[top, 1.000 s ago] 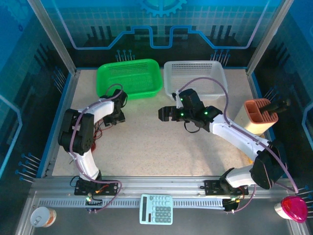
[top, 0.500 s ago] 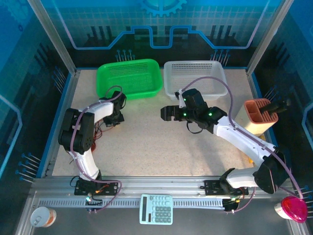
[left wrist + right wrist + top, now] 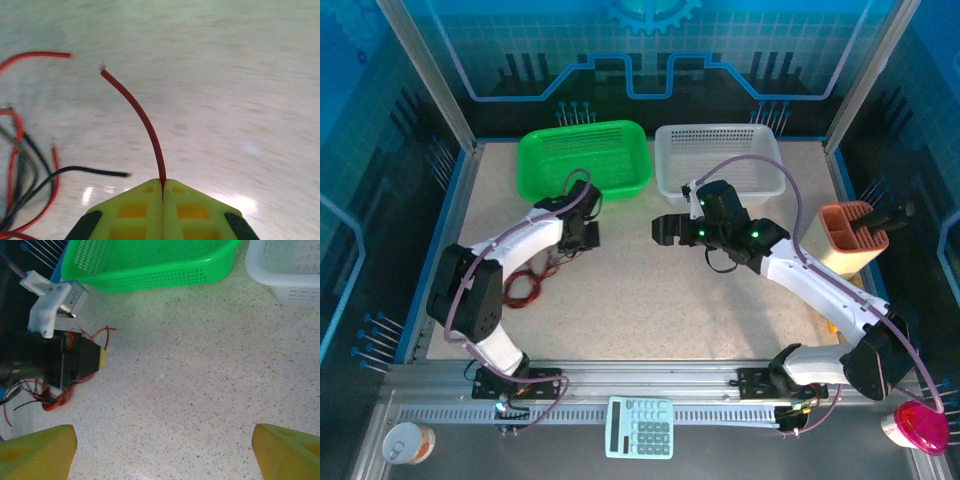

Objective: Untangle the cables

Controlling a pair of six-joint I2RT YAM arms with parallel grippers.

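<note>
The cables are thin red and black wires lying in a loose bunch on the table's left side, also at the left edge of the left wrist view as cables. My left gripper is right of the bunch, its yellow jaws pressed together on one red cable. That cable curves up from the left gripper to a free end. My right gripper hovers over mid table facing left. Its yellow fingers stand wide apart, nothing between them. The right wrist view shows the left gripper with red cables trailing behind it.
A green basket and a white basket stand side by side at the back. An orange holder sits at the right edge. On the front rail lie a calculator, a pink object and a cup.
My left gripper has shut on a red cable and moved right, away from the bunch, drawing the cable along. The right gripper edged slightly right and stays open.
</note>
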